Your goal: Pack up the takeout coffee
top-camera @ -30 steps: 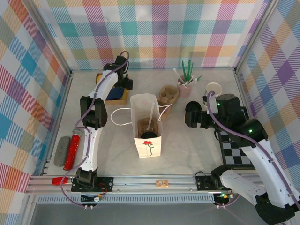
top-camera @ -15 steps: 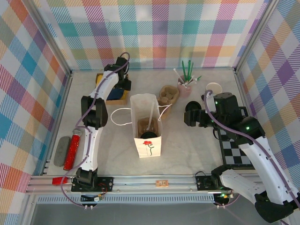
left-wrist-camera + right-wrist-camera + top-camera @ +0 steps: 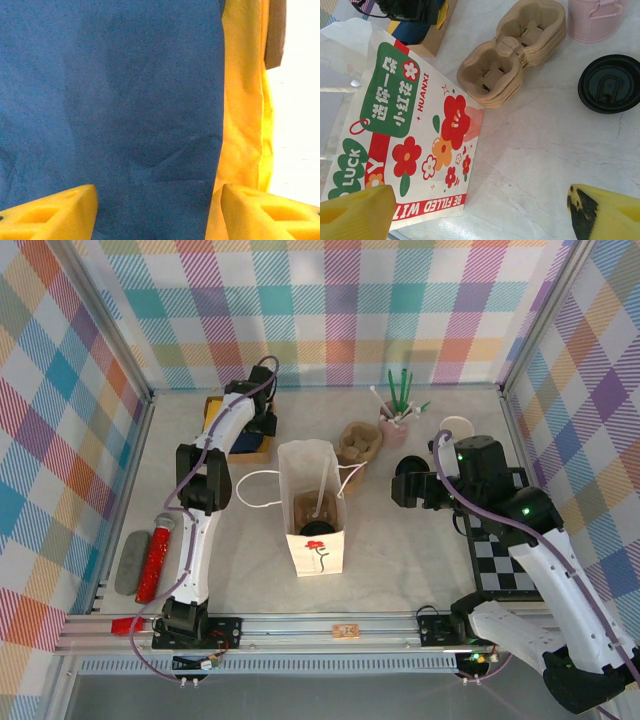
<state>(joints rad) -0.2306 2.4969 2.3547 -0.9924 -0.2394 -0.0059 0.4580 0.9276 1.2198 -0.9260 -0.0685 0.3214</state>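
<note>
Bare table (image 3: pixel 400 550) lies open right of the upright paper bag (image 3: pixel 313 525). Farther back, the carrier stack (image 3: pixel 360 443), pink pot (image 3: pixel 393 427) and loose black lid crowd together.

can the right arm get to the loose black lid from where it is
Probably yes: the loose black lid lies on bare table close ahead of the right gripper, jaws open, nothing between them.

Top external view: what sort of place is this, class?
Likely a robot test cell staged as a takeout counter: plaid walls, a paper bag, cup carriers and a loose black lid.
</note>
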